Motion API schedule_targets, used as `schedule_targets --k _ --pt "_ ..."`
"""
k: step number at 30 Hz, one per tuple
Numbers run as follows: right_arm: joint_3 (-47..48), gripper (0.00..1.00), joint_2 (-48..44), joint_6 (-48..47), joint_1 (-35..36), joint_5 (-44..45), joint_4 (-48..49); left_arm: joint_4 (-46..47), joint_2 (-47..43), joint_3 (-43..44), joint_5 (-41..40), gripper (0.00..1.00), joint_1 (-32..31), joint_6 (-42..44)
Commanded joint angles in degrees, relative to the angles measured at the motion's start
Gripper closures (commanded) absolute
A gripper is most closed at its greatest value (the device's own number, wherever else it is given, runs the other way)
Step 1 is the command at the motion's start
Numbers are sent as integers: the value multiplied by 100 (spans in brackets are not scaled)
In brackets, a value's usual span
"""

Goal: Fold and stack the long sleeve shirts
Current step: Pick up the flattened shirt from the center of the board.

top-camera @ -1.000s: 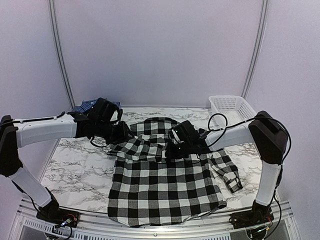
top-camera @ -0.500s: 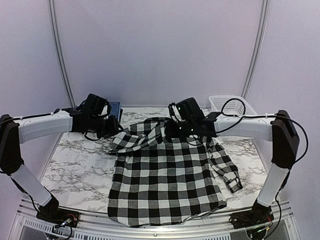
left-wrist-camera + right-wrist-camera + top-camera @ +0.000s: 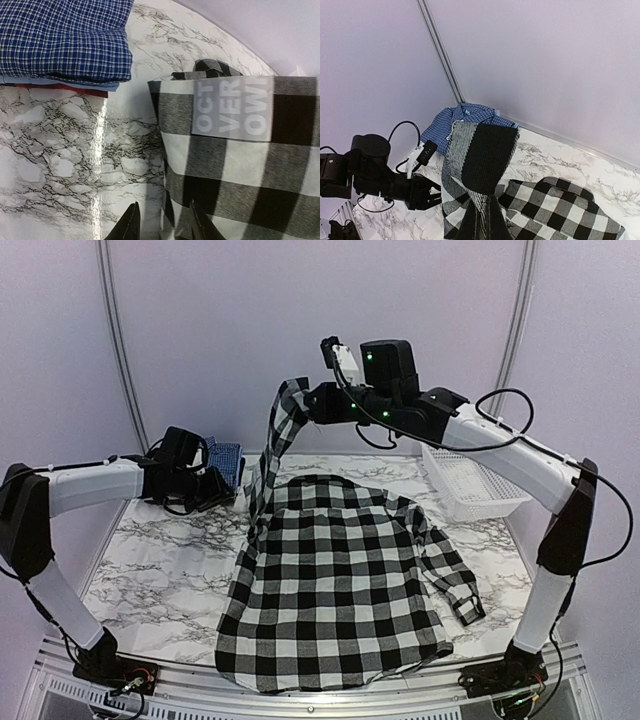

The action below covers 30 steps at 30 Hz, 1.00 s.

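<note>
The black-and-white checked long sleeve shirt (image 3: 340,580) lies spread on the marble table (image 3: 160,560), collar toward the back. My right gripper (image 3: 305,400) is raised high above the back left of the shirt. It is shut on the left sleeve (image 3: 270,445), which hangs from it down to the shoulder. In the right wrist view the cuff (image 3: 480,155) rises from the shut fingers (image 3: 470,227). My left gripper (image 3: 228,490) hovers low beside the hanging sleeve. It is open (image 3: 165,227), and the shirt's edge (image 3: 172,200) with white lettering (image 3: 232,107) reaches in by the right finger. Folded dark blue shirts (image 3: 228,457) (image 3: 65,40) (image 3: 465,120) are stacked at back left.
A white mesh basket (image 3: 470,475) stands at back right, under the right forearm. The shirt's right sleeve (image 3: 455,580) trails toward the right edge. Pale curtain walls close in behind the table. The shirt's hem reaches the near rail (image 3: 300,695).
The right gripper closed on the left sleeve and rose high, lifting it off the shirt. The left gripper drew back left toward the blue stack.
</note>
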Motion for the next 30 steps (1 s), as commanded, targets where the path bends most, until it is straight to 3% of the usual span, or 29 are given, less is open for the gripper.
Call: schedule_targets --k 1,6,10,13,21,25,30 --pt "735 100 314 -427 40 265 -399 252 352 -8 351 67 84 -8" --pt "977 100 553 -484 -274 380 -627 358 -171 -738 544 66 -75 91" --pt "873 100 629 -553 -424 189 -661 354 -1139 -1912 582 62 -428 139" --pt "817 100 672 -603 -450 143 -639 348 -1925 -2727 421 60 -1034 -121" --pt "824 100 674 -769 -539 -73 -639 -234 -4443 -4408 -548 55 -2799 -1956" --pt "825 100 637 -814 -575 -72 -622 -590 -4969 -4775 -1018 58 -3845 -2713" --pt "838 100 613 -833 -581 -79 -622 -931 -4869 -4814 -1475 62 -4925 -3449"
